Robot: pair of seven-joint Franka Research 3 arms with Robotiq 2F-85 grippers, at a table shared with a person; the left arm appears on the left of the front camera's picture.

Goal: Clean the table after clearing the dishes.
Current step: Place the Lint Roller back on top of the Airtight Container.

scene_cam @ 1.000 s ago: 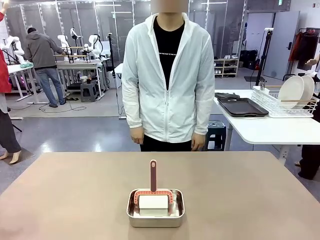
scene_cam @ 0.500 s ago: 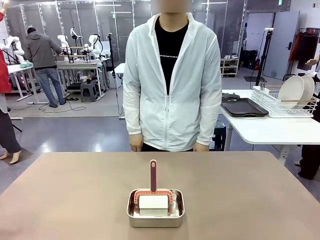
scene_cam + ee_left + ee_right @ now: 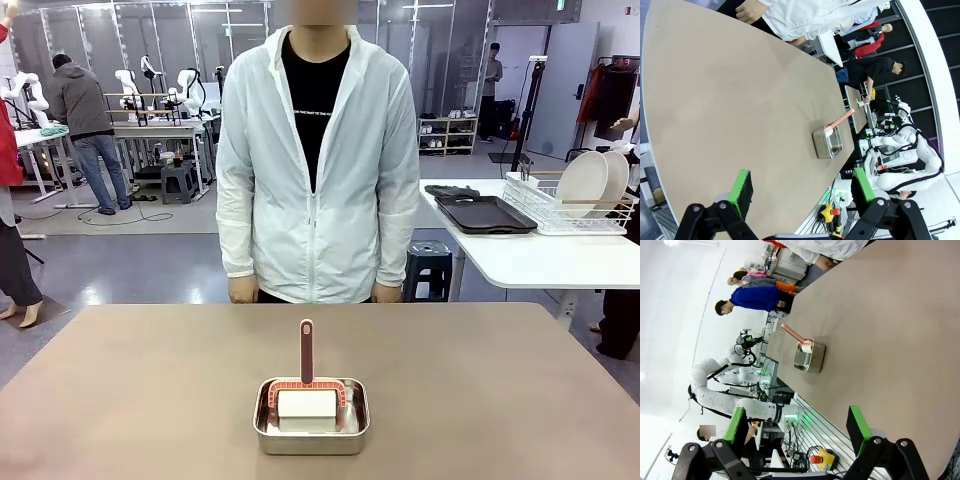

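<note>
Nearest the robot, the pan (image 3: 311, 415) is sitting on the bench (image 3: 140, 390), toward its near edge and about midway across. A white block is lying inside the pan, with a reddish brush (image 3: 306, 352) over it, its handle standing upright. The pan has not shifted over the last second.

The left claw (image 3: 799, 192) is hanging released, jaws wide and gripping nothing, over the bench's near-left part; in its wrist view the pan (image 3: 828, 142) is lying well ahead of the green pads. The right claw (image 3: 796, 429) is likewise released and empty, with the pan (image 3: 809, 356) well apart from it across bare benchtop.

At the far edge, the person (image 3: 315, 160) has been drifting leftward and slightly closer, both hands hanging at the bench's edge.

The dishes are showing beyond, on the white side table: plates (image 3: 592, 180) standing in a wire rack and a dark tray (image 3: 485, 213) beside it. Clearing is looking done, so wiping is probably next, and the brush is likely the tool to reach for.
</note>
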